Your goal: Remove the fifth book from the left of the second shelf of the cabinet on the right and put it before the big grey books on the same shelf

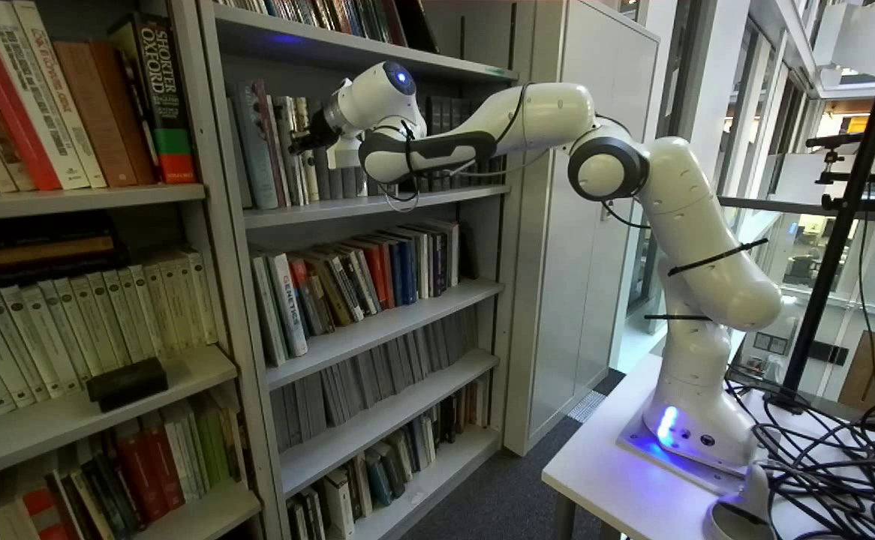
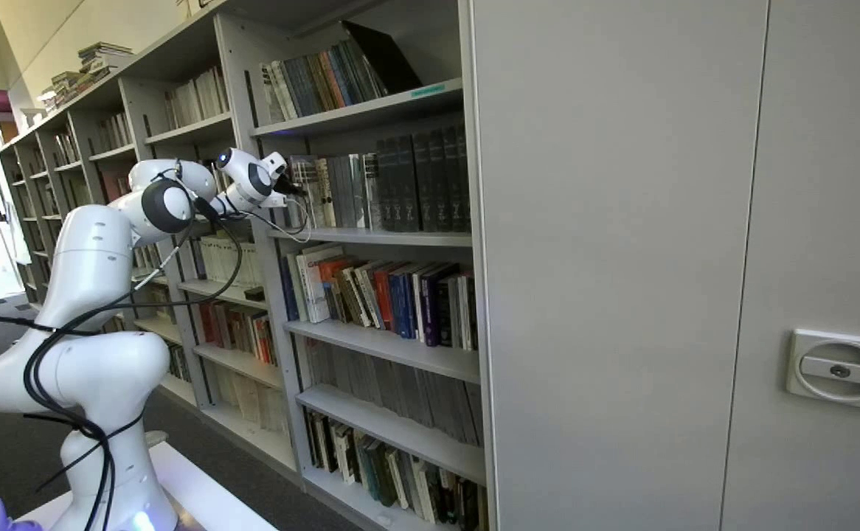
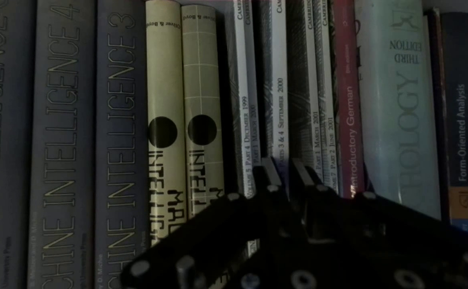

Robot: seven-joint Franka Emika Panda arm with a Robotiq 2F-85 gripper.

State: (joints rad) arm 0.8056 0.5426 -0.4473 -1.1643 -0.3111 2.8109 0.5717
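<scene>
Near the left-hand end of the second shelf (image 2: 400, 237) of the cabinet (image 1: 486, 247), as both exterior views present it, the gripper (image 3: 285, 170) faces the row of spines; its jaws are together except for a narrow slot, and the slim white-spined journal (image 3: 279, 80) runs into that slot; the journal is judged to be clamped there, though the dark fingers hide part of it. It is taken as the book to be moved; whether it counts fifth cannot be confirmed. The journal stands within the row, its long axis near vertical, one finger to each side. The governing relation is lateral: the big grey books (image 2: 437, 181) lie to the right on the same shelf, well apart from the gripper, with a pale yellow pair (image 3: 165, 80) and grey numbered volumes (image 3: 63, 120) between; the wrist view stands inverted, so this direction is toward its left edge. Withdraw the journal straight out first, then traverse right with the spine upright; adjacent thin journals (image 3: 244, 80) sit close and may drag; a gap before the big grey books will probably be needed.
</scene>
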